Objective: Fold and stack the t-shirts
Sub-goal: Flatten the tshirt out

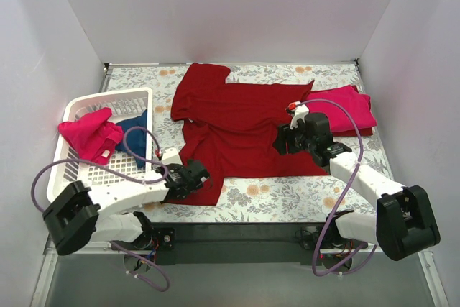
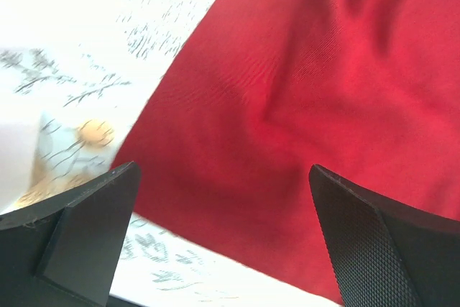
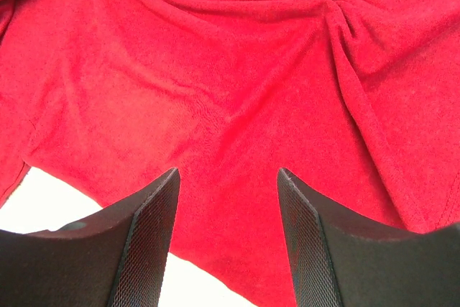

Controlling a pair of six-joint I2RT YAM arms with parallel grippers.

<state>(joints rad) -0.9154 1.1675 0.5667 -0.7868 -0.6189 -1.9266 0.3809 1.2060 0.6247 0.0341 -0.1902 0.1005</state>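
A large dark red t-shirt [image 1: 241, 124] lies spread and rumpled across the middle of the table. My left gripper [image 1: 192, 175] is open over its near-left hem; the left wrist view shows the cloth's edge [image 2: 287, 141] between the wide-apart fingers [image 2: 374, 242]. My right gripper [image 1: 289, 136] is open over the shirt's right side, with red cloth [image 3: 230, 98] below the fingers [image 3: 154, 235]. A folded bright pinkish-red t-shirt [image 1: 345, 109] lies at the right rear. Another pinkish-red shirt [image 1: 90, 133] and a navy blue one [image 1: 135, 126] lie in the basket.
A white slatted basket [image 1: 79, 167] stands at the left of the table. The table has a floral cover [image 1: 287, 195]. White walls enclose the back and sides.
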